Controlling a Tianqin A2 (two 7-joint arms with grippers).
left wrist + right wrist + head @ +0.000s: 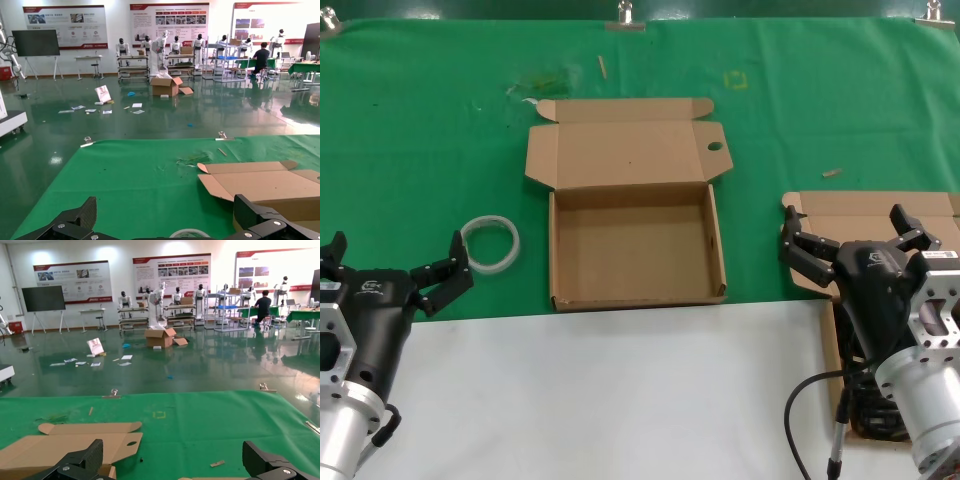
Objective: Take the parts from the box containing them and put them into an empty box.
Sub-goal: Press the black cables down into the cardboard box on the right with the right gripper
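The empty box [635, 250] stands open at the table's middle, lid back, with an oval hole in its lid flap [714, 147]; it also shows in the left wrist view [265, 185] and the right wrist view [60, 445]. The box containing the parts [860, 215] lies at the right, mostly hidden under my right arm. Black cords [875, 405] show beneath that arm. My right gripper [850, 235] is open and empty above that box. My left gripper [395, 265] is open and empty at the left, over the table's front.
A clear tape roll [490, 243] lies on the green cloth just left of the empty box, close to my left fingers. A white sheet [600, 400] covers the table's front. Small scraps lie on the cloth at the back and near the right box [831, 173].
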